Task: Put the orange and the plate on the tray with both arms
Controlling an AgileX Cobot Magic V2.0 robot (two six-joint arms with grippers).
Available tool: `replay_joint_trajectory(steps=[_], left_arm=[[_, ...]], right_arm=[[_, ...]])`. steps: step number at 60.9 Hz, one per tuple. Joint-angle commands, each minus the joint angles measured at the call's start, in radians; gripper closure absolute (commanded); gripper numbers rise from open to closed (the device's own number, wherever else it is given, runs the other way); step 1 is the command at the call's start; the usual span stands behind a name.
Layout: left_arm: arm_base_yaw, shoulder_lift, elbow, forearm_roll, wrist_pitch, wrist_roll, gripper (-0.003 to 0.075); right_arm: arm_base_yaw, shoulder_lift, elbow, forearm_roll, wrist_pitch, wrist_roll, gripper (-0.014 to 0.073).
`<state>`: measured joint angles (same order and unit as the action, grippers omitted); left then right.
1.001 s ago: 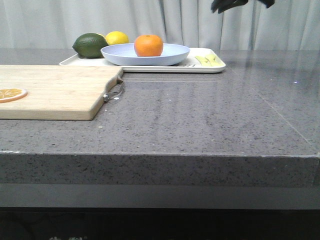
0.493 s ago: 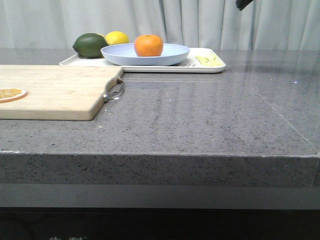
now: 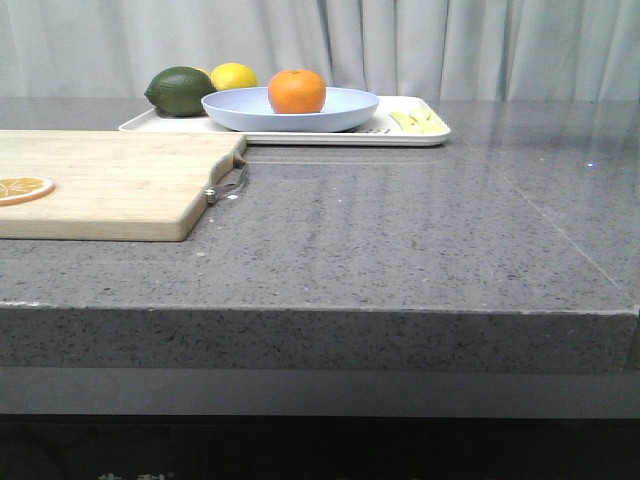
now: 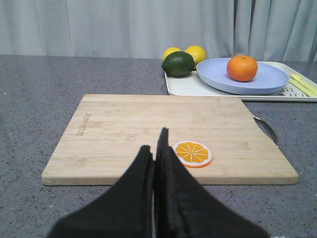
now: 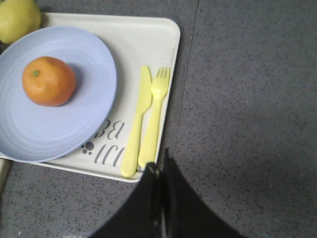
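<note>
Grey counter: we're seeing orange [image 3: 297, 91] sitting on plate [image 3: 290, 108] on tray [image 3: 420, 133], both claws [image 4: 154, 148] [image 5: 159, 166] pinched together, empty; risking only the orange rolling off if bumped.

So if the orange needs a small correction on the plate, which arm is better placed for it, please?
Probably the right. Its shut gripper hangs high up, to the right of the tray and the plate holding the orange. The left gripper, also shut, is back over the cutting board.
</note>
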<state>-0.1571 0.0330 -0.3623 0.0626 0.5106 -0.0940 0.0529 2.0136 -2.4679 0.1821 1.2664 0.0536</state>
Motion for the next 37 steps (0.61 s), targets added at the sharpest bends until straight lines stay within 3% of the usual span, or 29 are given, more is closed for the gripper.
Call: replay_joint_trajectory(steps=[1,19,37], left_arm=[[0.003,0.014,-0.025,-0.006,-0.084,-0.009,0.0738],[0.003,0.014,-0.025,-0.006,-0.084,-0.009,0.0738],[0.003,0.014,-0.025,-0.006,-0.084,-0.009,0.0738]], right_arm=[[-0.006,-0.139,0.019,-0.008,0.071,-0.036,0.0664],[-0.005,-0.45,0.407,-0.055,0.051,-0.155,0.0664],[-0.005,-0.802,0.987,-0.053,-0.195,-0.187,0.0664]])
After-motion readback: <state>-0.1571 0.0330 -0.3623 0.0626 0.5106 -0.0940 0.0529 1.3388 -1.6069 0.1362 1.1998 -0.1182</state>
